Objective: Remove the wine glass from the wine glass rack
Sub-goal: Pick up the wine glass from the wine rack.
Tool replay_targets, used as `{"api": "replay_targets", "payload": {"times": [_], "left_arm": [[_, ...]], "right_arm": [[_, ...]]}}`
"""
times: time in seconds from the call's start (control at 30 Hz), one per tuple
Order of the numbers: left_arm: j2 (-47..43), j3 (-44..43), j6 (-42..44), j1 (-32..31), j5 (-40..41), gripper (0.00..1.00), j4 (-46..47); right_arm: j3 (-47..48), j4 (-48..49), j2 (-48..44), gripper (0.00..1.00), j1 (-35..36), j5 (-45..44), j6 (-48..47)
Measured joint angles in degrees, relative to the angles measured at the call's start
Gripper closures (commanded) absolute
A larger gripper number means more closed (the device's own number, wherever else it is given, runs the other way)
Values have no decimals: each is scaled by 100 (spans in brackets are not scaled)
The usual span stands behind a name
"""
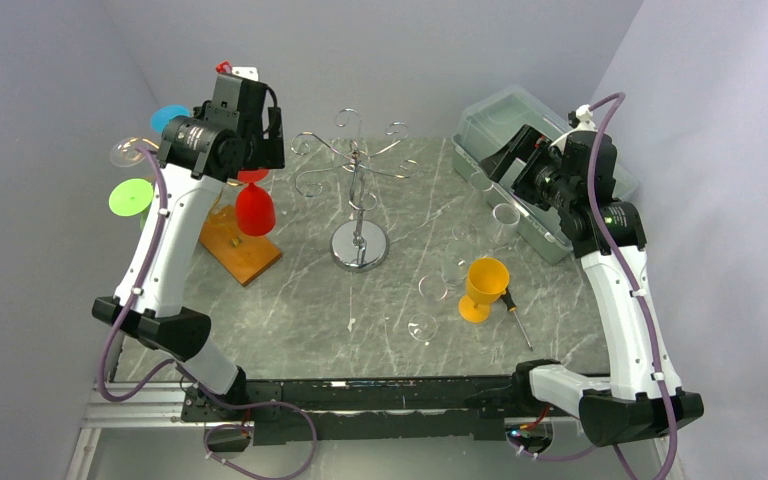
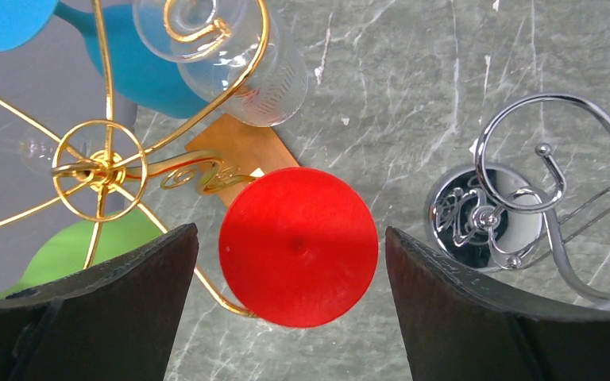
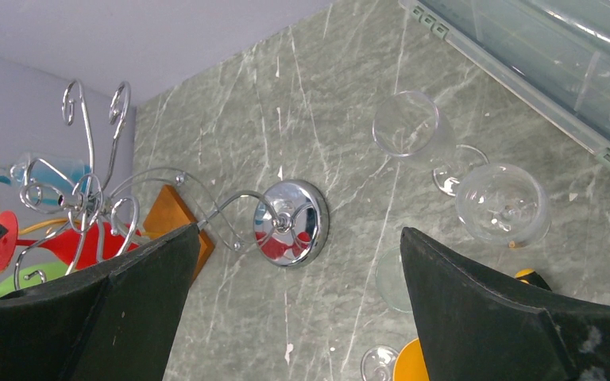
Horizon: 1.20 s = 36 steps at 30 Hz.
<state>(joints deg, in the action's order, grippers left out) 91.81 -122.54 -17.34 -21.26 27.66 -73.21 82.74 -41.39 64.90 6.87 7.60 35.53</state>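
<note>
The left claw stands wide open, pointing down at a slant. The round foot of the red glass sits between its fingers with a gap on either side, so nothing is gripped. The glass hangs bowl-down from the gold rack, at the outer end of an arm, with its bowl above the rack's wooden base.

On the same rack hang a blue glass, a green glass and a clear glass, each on its own arm. Just to the right stands the silver rack on a shiny round foot, near the middle of the marble table.

Across the table the right claw also gapes wide with nothing in it. It is held up over the near edge of the clear bin and tilted back toward the silver rack.

Below it an orange glass stands upright with a screwdriver just beside it. Several clear glasses are scattered on the table between the silver rack and the bin.
</note>
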Motion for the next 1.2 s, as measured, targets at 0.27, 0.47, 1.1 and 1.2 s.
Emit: {"api": "replay_targets", "payload": {"times": [0.27,0.47,1.1,1.2], "left_arm": [[232,245,105,7,-26,8,98],[249,358,155,9,-31,15,170],[225,518,181,22,63,37,223],[190,518,164,22,46,42,203]], "right_arm": [[-2,0,-11,0,0,0,-2],[-46,48,-13,0,2,0,0],[-184,164,-11,0,9,42,2],[-184,164,-11,0,9,42,2]]}}
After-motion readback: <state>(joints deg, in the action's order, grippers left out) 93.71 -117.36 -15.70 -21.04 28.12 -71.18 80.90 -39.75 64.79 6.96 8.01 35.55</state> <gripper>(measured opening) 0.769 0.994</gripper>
